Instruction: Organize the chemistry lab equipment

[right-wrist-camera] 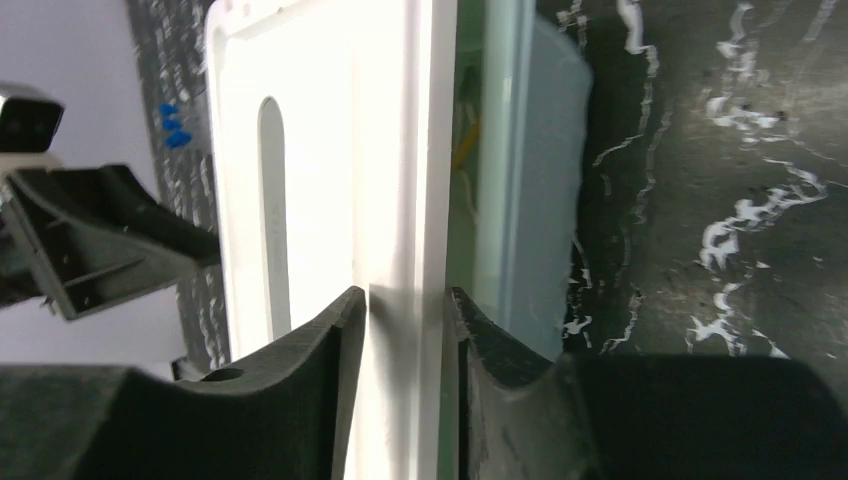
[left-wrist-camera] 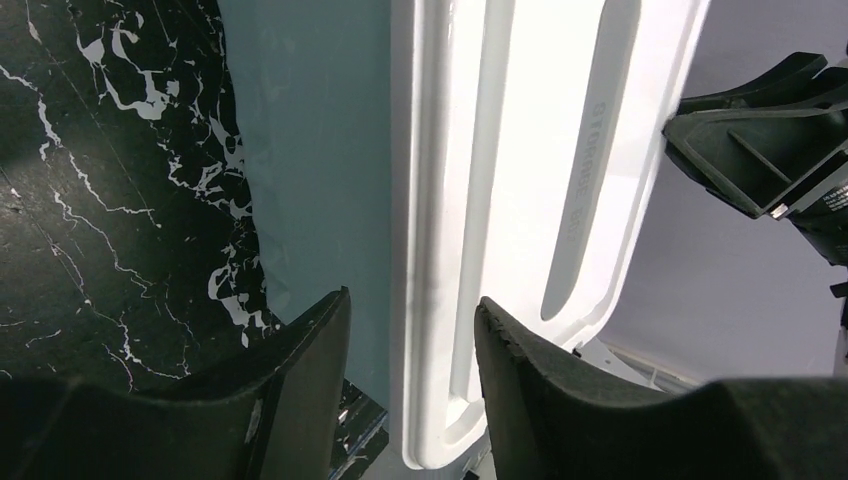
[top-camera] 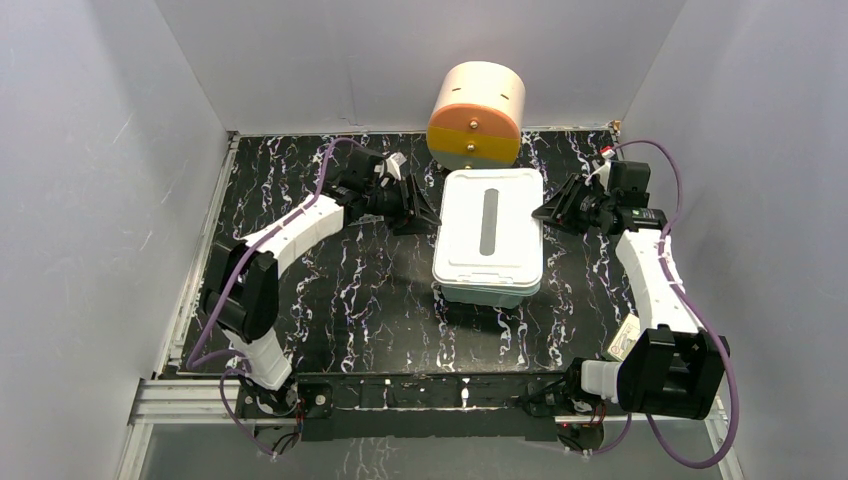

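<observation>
Though the slotted lid [top-camera: 517, 228] is glossy, the bin [top-camera: 487, 295] looks frosted.

both arms reach forward from the near edge and bend inward, wrists turned so the grippers face each other. the left gripper [top-camera: 425, 208] holds its fingers parted, slack on one side. the right gripper [top-camera: 545, 212] pinches the rim of the white lid [top-camera: 515, 230] between its fingers.

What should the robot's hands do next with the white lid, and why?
Probably the right hand should lower the lid, then open and let go. The lid's right side is still held up off the box, and the left hand stands open around the rim, while the right one pinches it.
</observation>
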Robot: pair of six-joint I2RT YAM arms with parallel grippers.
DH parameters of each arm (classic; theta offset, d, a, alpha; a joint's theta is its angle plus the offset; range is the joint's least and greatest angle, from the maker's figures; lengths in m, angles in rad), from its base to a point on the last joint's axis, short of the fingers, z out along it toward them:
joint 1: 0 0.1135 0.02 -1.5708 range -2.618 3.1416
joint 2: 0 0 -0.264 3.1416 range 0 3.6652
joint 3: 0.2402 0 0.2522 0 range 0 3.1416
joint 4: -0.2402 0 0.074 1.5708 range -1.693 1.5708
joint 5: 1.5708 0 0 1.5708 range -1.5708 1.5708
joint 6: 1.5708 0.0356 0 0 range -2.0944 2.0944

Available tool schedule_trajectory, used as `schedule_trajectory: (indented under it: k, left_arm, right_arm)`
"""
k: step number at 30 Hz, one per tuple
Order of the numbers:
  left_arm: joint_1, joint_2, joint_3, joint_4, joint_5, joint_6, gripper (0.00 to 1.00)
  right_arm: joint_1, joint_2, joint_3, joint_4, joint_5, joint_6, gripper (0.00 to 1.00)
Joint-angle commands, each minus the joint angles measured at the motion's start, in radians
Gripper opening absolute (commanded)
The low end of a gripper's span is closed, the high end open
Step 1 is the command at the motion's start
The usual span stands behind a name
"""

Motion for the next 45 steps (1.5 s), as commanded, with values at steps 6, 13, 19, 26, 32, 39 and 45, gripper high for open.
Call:
schedule_trajectory:
  k: [6, 13, 19, 26, 32, 39, 45]
  left_arm:
    - [-0.006, 0.034, 0.053, -0.034, 0.052, 0.016, 0.51]
    - [-0.006, 0.033, 0.055, -0.031, 0.058, 0.018, 0.53]
    - [-0.009, 0.044, 0.054, -0.029, 0.076, 0.016, 0.52]
    - [-0.019, 0.052, 0.053, -0.028, 0.08, 0.016, 0.53]
    - [-0.02, 0.057, 0.052, -0.031, 0.082, 0.016, 0.55]
    - [-0.024, 0.05, 0.053, -0.03, 0.072, 0.011, 0.56]
    - [-0.024, 0.062, 0.05, -0.031, 0.081, 0.008, 0.56]
  right_arm:
    - [-0.014, -0.015, 0.094, -0.093, 0.144, -0.071, 0.58]
    - [-0.014, -0.014, 0.093, -0.126, 0.15, -0.1, 0.67]
    - [-0.013, 0.029, 0.068, -0.121, 0.048, -0.129, 0.74]
    - [-0.014, 0.069, 0.051, -0.116, 0.015, -0.156, 0.77]
    - [-0.013, 0.105, 0.034, -0.133, 0.001, -0.188, 0.77]
    - [-0.009, 0.109, 0.059, -0.175, 0.01, -0.21, 0.64]
    - [-0.005, 0.114, 0.051, -0.181, 0.033, -0.213, 0.51]
